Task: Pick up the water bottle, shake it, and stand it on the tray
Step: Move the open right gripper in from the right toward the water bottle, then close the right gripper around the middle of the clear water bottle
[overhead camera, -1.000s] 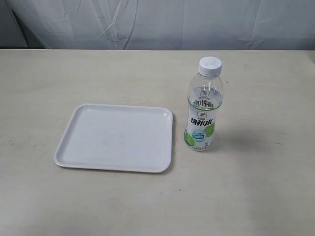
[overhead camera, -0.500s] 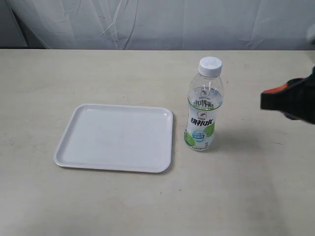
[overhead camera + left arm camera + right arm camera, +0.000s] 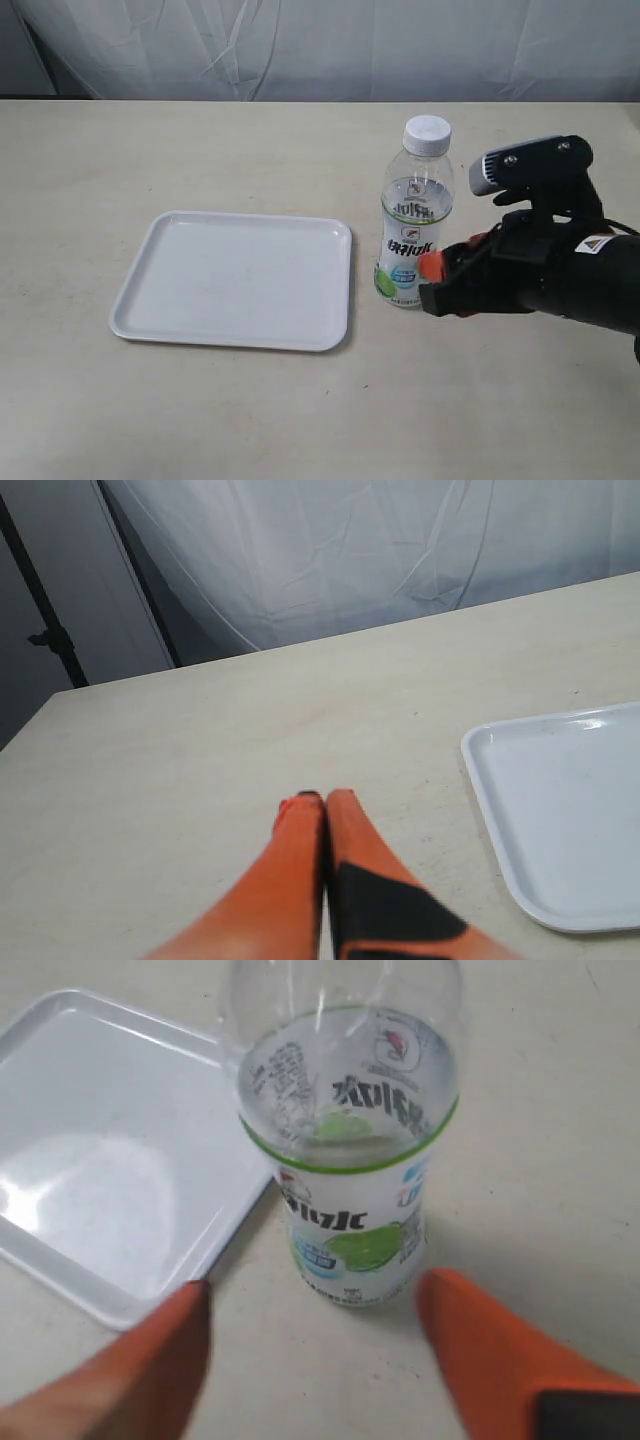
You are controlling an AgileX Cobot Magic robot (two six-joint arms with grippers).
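Observation:
The water bottle (image 3: 413,215) stands upright on the table, clear with a white cap and a white-and-green label, just right of the white tray (image 3: 150,290). My right gripper (image 3: 432,280) hovers close to the bottle's right side near its base, open, its orange fingers apart and touching nothing. The right wrist view has the bottle (image 3: 350,1160) straight ahead of the open gripper (image 3: 315,1295), with the tray (image 3: 60,1230) beside it. In the left wrist view, my left gripper (image 3: 324,798) is shut with nothing in it, over bare table beside the tray's (image 3: 490,780) corner.
A beige tabletop (image 3: 250,150) carries everything. A white curtain (image 3: 320,45) hangs behind the far edge. A dark stand (image 3: 45,630) shows beyond the table in the left wrist view.
My right arm has come in from the right edge of the exterior view and now sits next to the bottle. Bottle and tray have not moved.

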